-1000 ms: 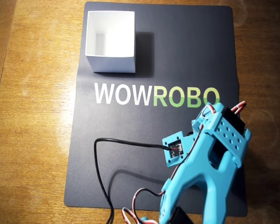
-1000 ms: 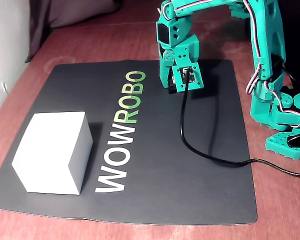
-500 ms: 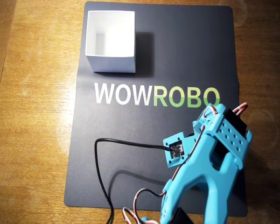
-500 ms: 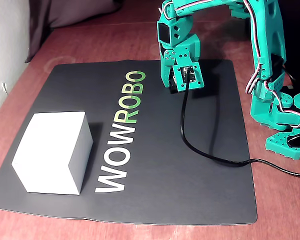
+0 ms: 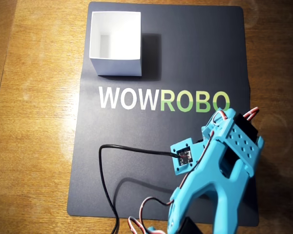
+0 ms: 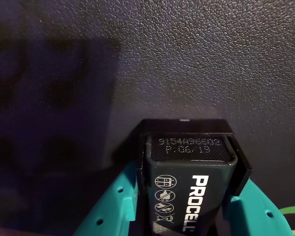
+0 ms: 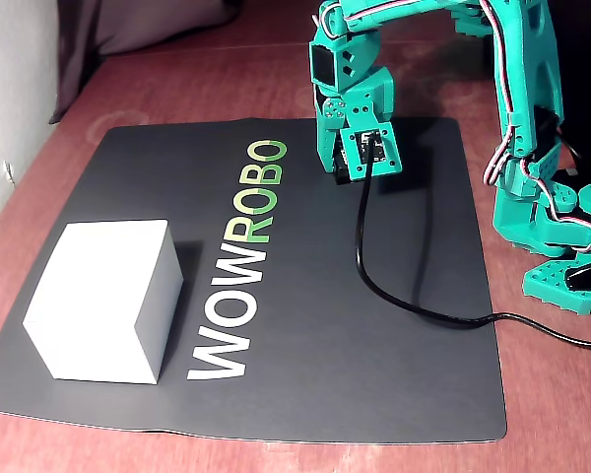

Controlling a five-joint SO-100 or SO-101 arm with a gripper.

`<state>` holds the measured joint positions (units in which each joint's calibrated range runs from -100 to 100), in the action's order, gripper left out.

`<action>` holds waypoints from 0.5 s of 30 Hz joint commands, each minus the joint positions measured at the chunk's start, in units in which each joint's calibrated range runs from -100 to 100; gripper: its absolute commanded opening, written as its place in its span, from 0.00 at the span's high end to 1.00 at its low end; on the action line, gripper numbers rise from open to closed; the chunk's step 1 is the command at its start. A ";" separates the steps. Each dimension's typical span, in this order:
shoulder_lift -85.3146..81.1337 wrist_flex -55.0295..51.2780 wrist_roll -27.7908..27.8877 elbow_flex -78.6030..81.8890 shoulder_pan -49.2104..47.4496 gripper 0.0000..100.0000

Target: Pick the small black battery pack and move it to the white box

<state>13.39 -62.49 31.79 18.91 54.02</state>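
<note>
One small black battery pack [image 6: 189, 196] sits between my two teal fingers [image 6: 110, 211], PROCELL lettering up, its end cap toward the dark mat [image 6: 187, 59]; my gripper [image 6: 187, 216] is clamped on the pack, flanks pressed by both fingers. Whether it rests on the mat or is lifted, I cannot tell. Overhead, my arm [image 5: 219, 165] hangs over the mat's lower right, well apart from the white box [image 5: 115, 44] at the upper left corner. Black cable [image 5: 105, 165] loops left from my wrist.
</note>
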 commanded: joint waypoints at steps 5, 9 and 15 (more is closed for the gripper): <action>-0.98 -0.96 -0.20 -1.09 1.29 0.93; -1.16 -0.96 -0.20 -1.54 0.94 0.93; -2.39 -0.96 -0.25 -2.17 0.35 0.93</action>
<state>13.31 -62.84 31.84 18.36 54.02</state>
